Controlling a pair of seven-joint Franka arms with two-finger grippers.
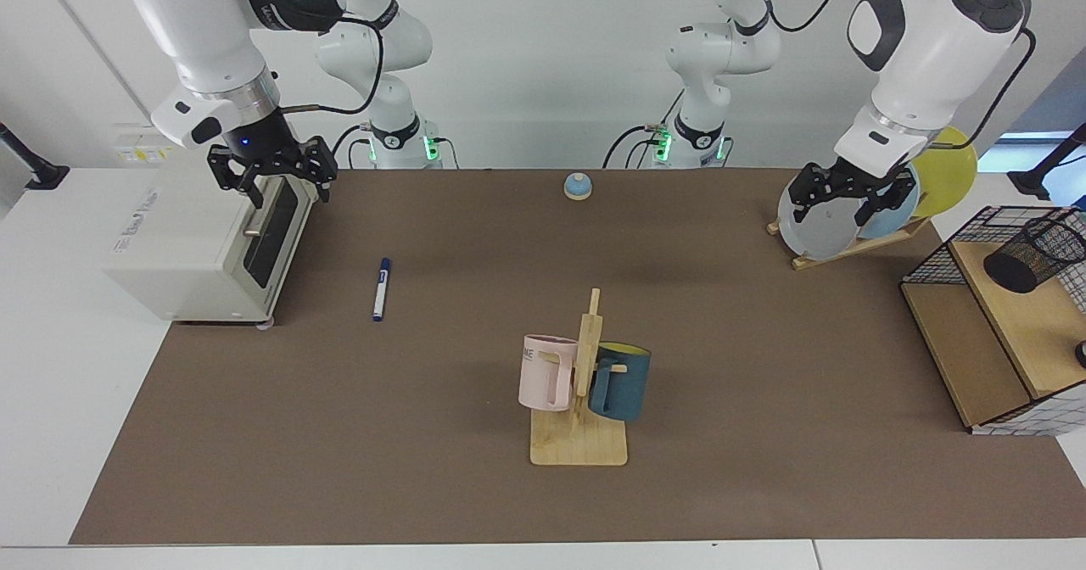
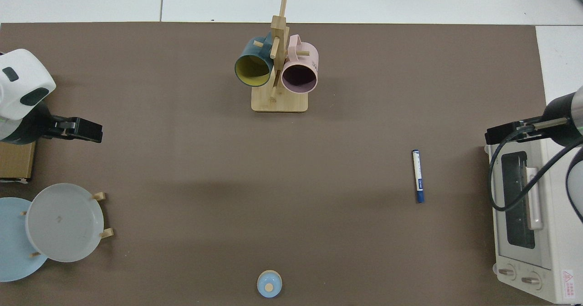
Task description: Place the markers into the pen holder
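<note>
Nearest the camera stands a wooden mug rack (image 1: 579,417) with a pink mug (image 1: 545,372) and a dark blue mug (image 1: 622,381) hung on it, mid-tabletop (image 1: 339,434). Nothing of the task is done yet: the marker (image 1: 382,288) lies flat on the tabletop beside the toaster oven (image 1: 212,243), well apart from the pen holder (image 1: 1033,254), which sits upright on the wire-sided shelf at the far side. The right hand (image 1: 272,173) hovers over the oven, fingers spread, holding nothing. The left hand (image 1: 848,198) hangs open and empty in front of the plate rack (image 1: 848,243), waiting. Picking, carrying and dropping in all remain.
</note>
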